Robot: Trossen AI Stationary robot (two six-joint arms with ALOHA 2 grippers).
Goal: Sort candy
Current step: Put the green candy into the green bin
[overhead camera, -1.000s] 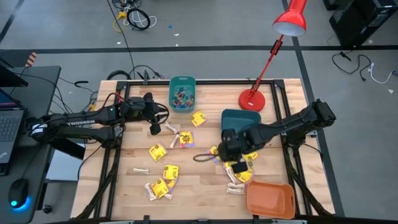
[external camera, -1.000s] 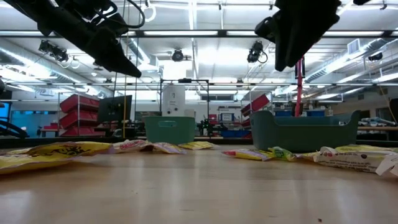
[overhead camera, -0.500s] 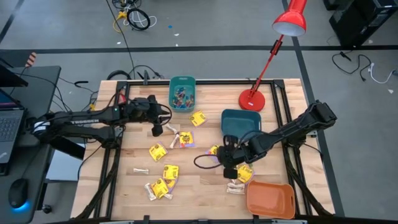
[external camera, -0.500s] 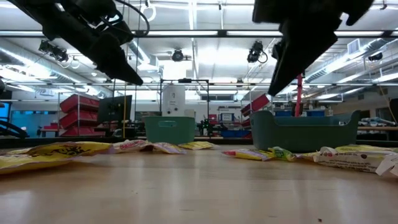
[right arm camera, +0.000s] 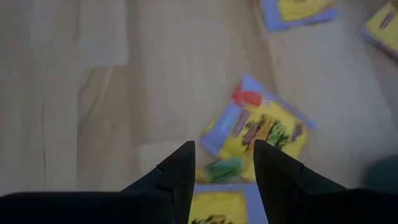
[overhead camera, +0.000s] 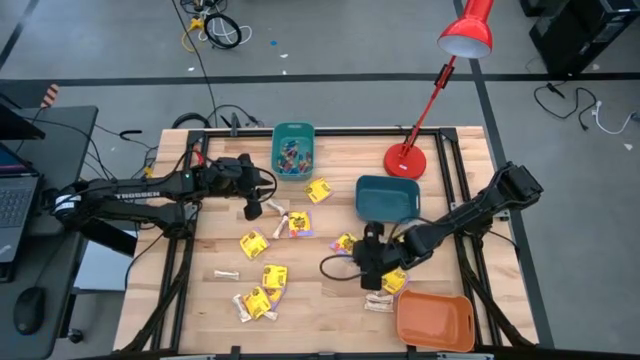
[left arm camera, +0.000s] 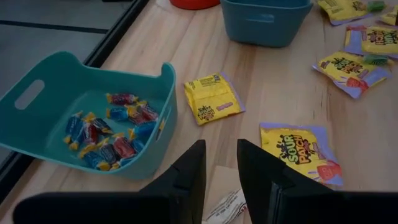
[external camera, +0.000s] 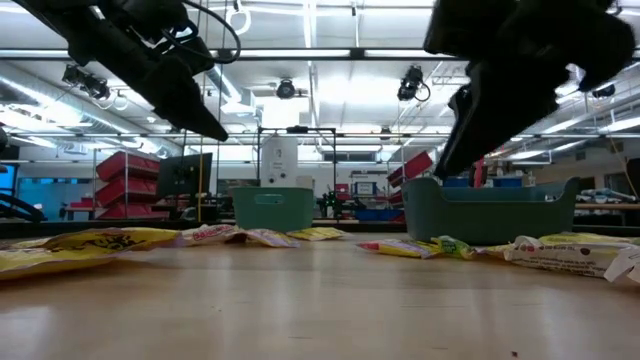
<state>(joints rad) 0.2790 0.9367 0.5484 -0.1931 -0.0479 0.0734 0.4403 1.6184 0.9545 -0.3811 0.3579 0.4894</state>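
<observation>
Candy lies scattered on the wooden table: yellow packets (overhead camera: 253, 243) (overhead camera: 275, 277) (overhead camera: 319, 190), pale stick pieces (overhead camera: 227, 273), and small coloured pieces (left arm camera: 118, 130) in the light teal bin (overhead camera: 293, 127). My left gripper (overhead camera: 252, 211) hovers open above a pale stick piece (left arm camera: 227, 205), next to the light teal bin (left arm camera: 149, 158). My right gripper (overhead camera: 371, 280) stands open above the table. A small green piece (right arm camera: 225, 168) and a yellow packet with a purple border (right arm camera: 261, 127) lie below its fingertips (right arm camera: 221, 165).
A dark teal bin (overhead camera: 387, 197) stands behind my right gripper. An orange bin (overhead camera: 435, 320) sits at the near right corner. A red lamp's base (overhead camera: 405, 160) stands at the far right. Bare wood lies between the two arms near the table's middle.
My right gripper has come down from beside the dark teal bin toward the table's near edge. It has rolled and tipped away from straight down over the packets there.
</observation>
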